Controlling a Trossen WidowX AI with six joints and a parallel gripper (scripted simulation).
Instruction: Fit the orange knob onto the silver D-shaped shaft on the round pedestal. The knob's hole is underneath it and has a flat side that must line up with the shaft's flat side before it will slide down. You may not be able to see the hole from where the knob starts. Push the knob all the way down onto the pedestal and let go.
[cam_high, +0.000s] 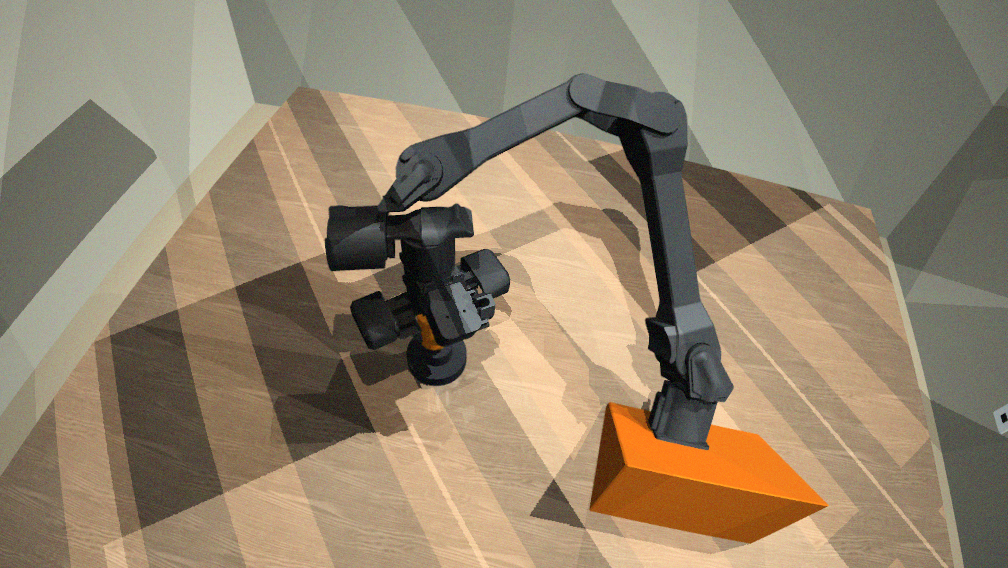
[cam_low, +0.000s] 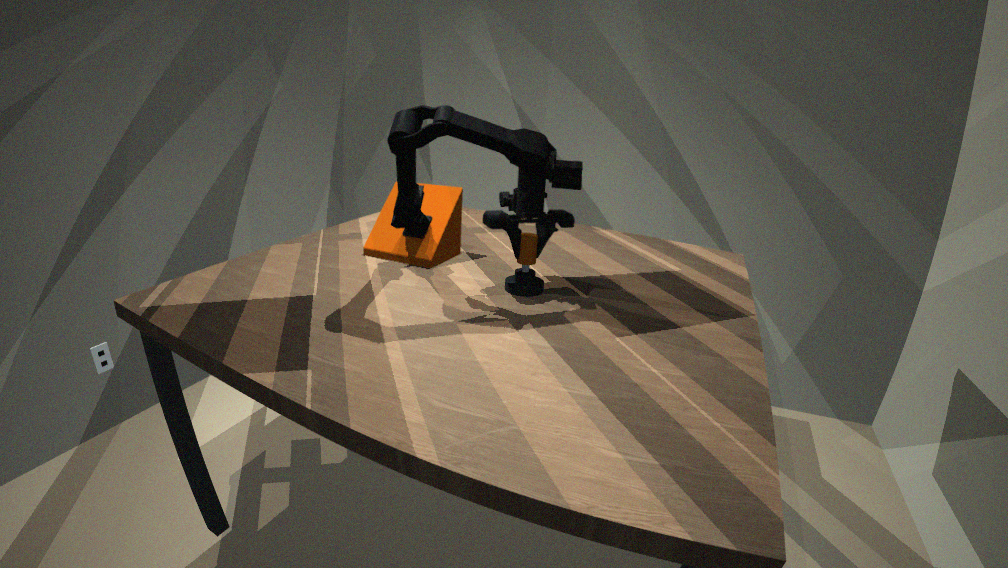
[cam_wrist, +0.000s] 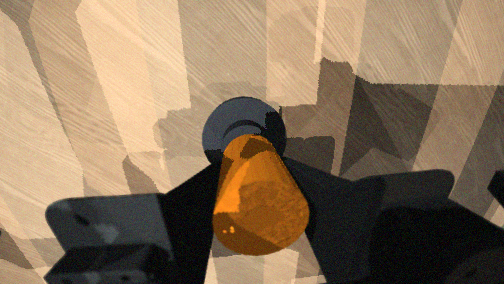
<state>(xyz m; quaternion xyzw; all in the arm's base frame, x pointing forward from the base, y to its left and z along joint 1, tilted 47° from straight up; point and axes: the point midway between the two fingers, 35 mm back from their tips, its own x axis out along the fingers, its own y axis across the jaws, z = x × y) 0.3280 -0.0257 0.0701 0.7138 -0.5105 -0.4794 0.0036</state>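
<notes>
Wood-grain table top (cam_high: 507, 437) (cam_low: 507, 395) (cam_wrist: 125, 65), crossed by bands of light and shadow, carries the assembly; grey walls (cam_high: 458, 42) (cam_low: 634, 105) stand behind it. Your gripper (cam_high: 430, 338) (cam_low: 527, 254) (cam_wrist: 250, 165) is clamped on the orange knob (cam_high: 428, 333) (cam_low: 527, 249) (cam_wrist: 261, 200), which is located above the round pedestal (cam_high: 437, 363) (cam_low: 524, 284) (cam_wrist: 243, 111).

Note the obstructions. In the top view, the gripper body covers most of the knob. In the wrist view, the knob hides the shaft and part of the pedestal. You cannot see the hole beneath the knob, and you cannot tell whether the flat sides align.

Refer to the exterior view for the silver shaft (cam_low: 525, 268): a short length shows between the knob's lower end and the pedestal, so the knob is not fully down. You cannot confirm contact between knob and shaft tip. Refer to the wrist view for the knob's round upper face.
</notes>
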